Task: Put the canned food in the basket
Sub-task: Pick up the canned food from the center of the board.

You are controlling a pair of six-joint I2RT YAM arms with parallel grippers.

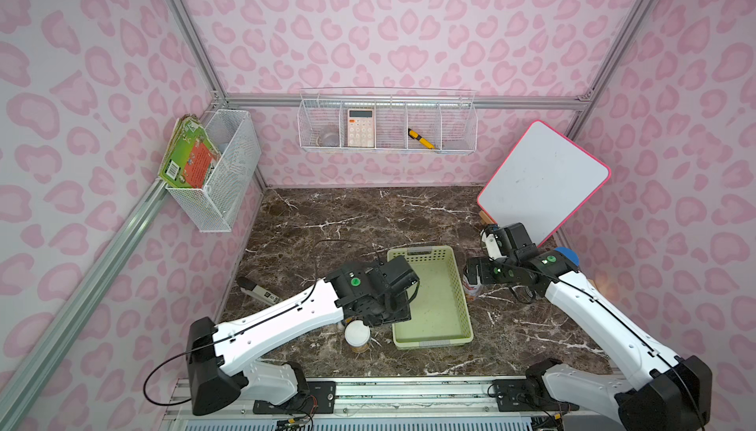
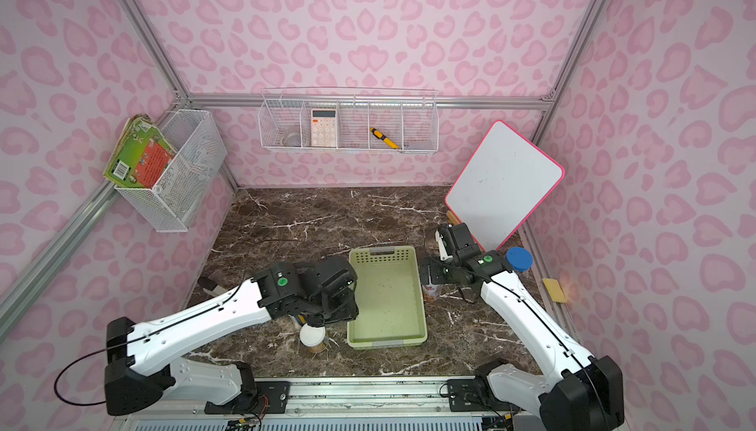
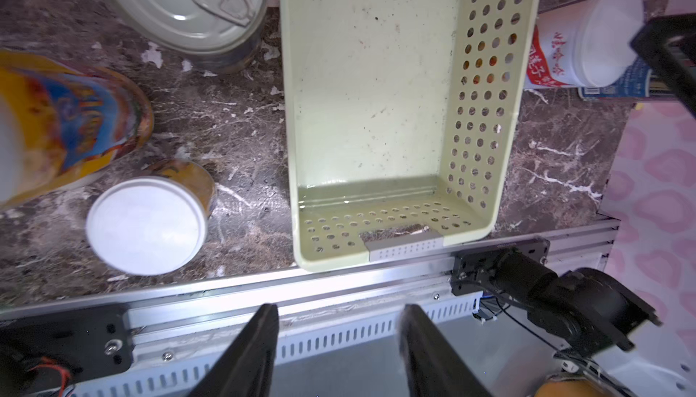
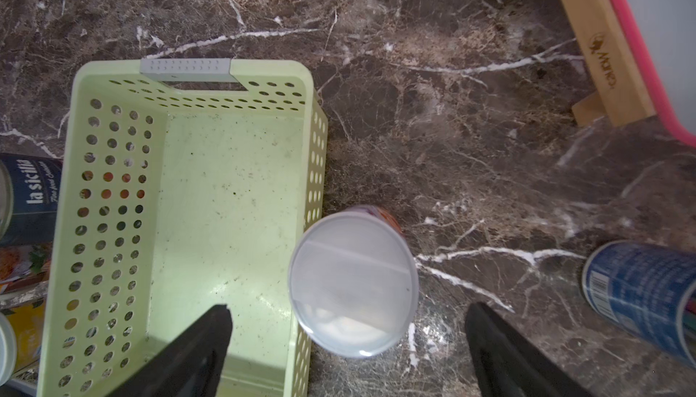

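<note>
Beneath the right pincer [image 4: 350, 307], spread wide seemingly to straddle it, a white-lidded can [image 4: 354, 282] stands beside the basket [image 4: 113, 225]; left pincer [image 3: 339, 308] parted, empty.

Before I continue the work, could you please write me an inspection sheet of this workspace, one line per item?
Surface: dark marble tabletop, no spill seen.
Job's things: pale green basket is empty. All four cans are outside it: pull-tab can, yellow-labelled can and white-lidded can on one side, red-labelled can on the other.
Clutter: blue-lidded jar, pink-framed whiteboard, grey tool.
Grippers: left gripper open and empty; right gripper open above the red-labelled can.
Cables: black loop beside the left arm's base.
Surroundings: wire shelf with calculator and utility knife; mesh basket with books.
</note>
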